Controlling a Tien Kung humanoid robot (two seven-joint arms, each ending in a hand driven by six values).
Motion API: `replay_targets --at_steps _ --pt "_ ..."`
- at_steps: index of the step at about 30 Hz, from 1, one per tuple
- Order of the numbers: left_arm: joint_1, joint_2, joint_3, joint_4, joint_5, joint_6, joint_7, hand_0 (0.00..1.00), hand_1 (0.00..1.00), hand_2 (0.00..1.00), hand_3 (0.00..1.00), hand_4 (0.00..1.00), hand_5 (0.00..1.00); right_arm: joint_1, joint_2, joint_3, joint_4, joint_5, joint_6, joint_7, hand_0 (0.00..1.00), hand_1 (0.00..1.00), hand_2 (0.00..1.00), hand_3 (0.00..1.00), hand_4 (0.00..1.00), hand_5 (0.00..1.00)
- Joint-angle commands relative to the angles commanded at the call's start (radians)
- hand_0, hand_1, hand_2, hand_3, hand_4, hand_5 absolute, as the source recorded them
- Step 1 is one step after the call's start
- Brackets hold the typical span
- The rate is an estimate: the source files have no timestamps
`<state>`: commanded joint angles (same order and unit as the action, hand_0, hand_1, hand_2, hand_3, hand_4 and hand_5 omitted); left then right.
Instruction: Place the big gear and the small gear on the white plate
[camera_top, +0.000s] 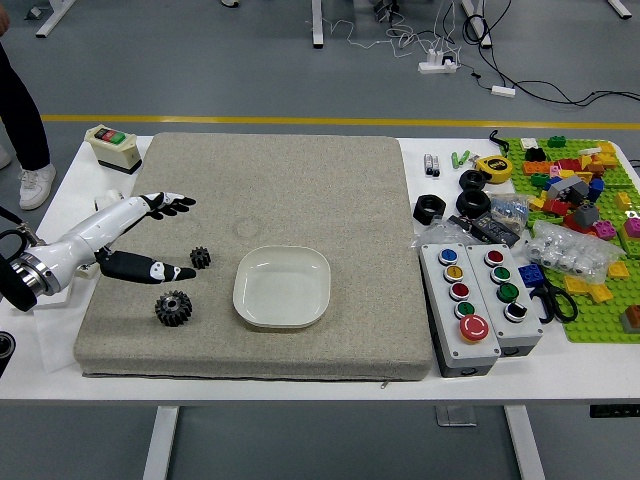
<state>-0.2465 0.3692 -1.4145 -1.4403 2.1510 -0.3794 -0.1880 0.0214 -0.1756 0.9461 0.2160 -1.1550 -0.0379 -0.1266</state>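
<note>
Your left hand (100, 228) is open wide and has nothing in it. The small gear (200, 258) sits just beside its lower fingertip (186, 273), and the big gear (173, 309) is nearer you. Both are on the gray mat (300, 180), left of the white plate (282, 287), on the bench (300, 390).

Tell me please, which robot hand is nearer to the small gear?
Left. The left hand is to the left of the small gear, fingers spread, one black fingertip very close to it. The right hand is not in view.
</note>
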Motion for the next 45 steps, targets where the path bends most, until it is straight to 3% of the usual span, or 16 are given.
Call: replay_targets --at_steps 4,12,13,18,19,30,31,36,37,42,43,45 --pt "-0.003 0.005 0.024 0.005 0.118 -0.015 0.008 0.672 0.734 0.779 0.840 0.998 0.295 0.001 0.000 0.000 0.001 0.000 0.000 0.000 0.750 0.778 0.828 0.800 0.947 0.747" --pt "0.009 0.008 0.073 -0.011 0.118 -0.052 0.025 0.643 0.717 0.757 0.836 0.998 0.278 0.003 -0.001 -0.001 0.000 0.000 -0.001 0.000 0.750 0.778 0.826 0.799 0.946 0.746" --pt "0.010 0.008 0.075 -0.011 0.118 -0.053 0.025 0.598 0.688 0.729 0.815 0.998 0.272 0.003 -0.001 -0.001 0.000 -0.001 -0.001 0.000 0.749 0.778 0.826 0.799 0.946 0.746" --pt "0.016 0.008 0.093 -0.001 0.118 -0.046 0.028 0.598 0.688 0.729 0.815 0.998 0.272 0.002 -0.002 -0.005 0.001 0.004 -0.001 0.000 0.749 0.778 0.826 0.799 0.946 0.746" --pt "0.016 0.008 0.095 0.003 0.118 -0.044 0.028 0.529 0.642 0.688 0.757 0.991 0.252 0.001 -0.002 -0.006 0.001 0.005 -0.001 0.000 0.749 0.778 0.826 0.799 0.946 0.745" --pt "0.001 0.007 0.106 0.085 0.118 -0.001 0.023 0.519 0.632 0.682 0.711 0.955 0.233 -0.003 -0.002 -0.015 0.001 0.014 -0.003 0.002 0.748 0.777 0.826 0.798 0.945 0.745" --pt "-0.001 0.008 0.109 0.092 0.118 0.003 0.022 0.503 0.627 0.655 0.697 0.868 0.171 -0.003 -0.002 -0.016 0.001 0.016 -0.003 0.002 0.747 0.777 0.825 0.799 0.945 0.745" --pt "-0.008 0.005 0.112 0.117 0.118 0.020 0.023 0.503 0.627 0.655 0.697 0.868 0.171 -0.005 -0.001 -0.020 0.001 0.018 -0.003 0.002 0.747 0.777 0.825 0.799 0.945 0.745" --pt "-0.008 0.003 0.112 0.123 0.118 0.022 0.022 0.420 0.522 0.550 0.584 0.592 0.051 -0.006 -0.001 -0.020 0.001 0.017 -0.003 0.002 0.747 0.776 0.824 0.798 0.944 0.743" --pt "-0.005 -0.002 0.113 0.137 0.118 0.032 0.025 0.420 0.522 0.550 0.584 0.592 0.051 -0.007 0.000 -0.022 0.001 0.019 -0.004 0.002 0.747 0.776 0.824 0.798 0.944 0.743" --pt "-0.005 -0.002 0.114 0.136 0.118 0.034 0.025 0.360 0.446 0.484 0.538 0.418 0.002 -0.007 0.000 -0.021 0.001 0.019 -0.004 0.002 0.747 0.775 0.824 0.798 0.943 0.743" --pt "-0.007 -0.001 0.117 0.137 0.118 0.035 0.024 0.360 0.446 0.484 0.538 0.418 0.002 -0.006 0.000 -0.023 0.001 0.019 -0.004 0.002 0.747 0.775 0.824 0.798 0.943 0.743"
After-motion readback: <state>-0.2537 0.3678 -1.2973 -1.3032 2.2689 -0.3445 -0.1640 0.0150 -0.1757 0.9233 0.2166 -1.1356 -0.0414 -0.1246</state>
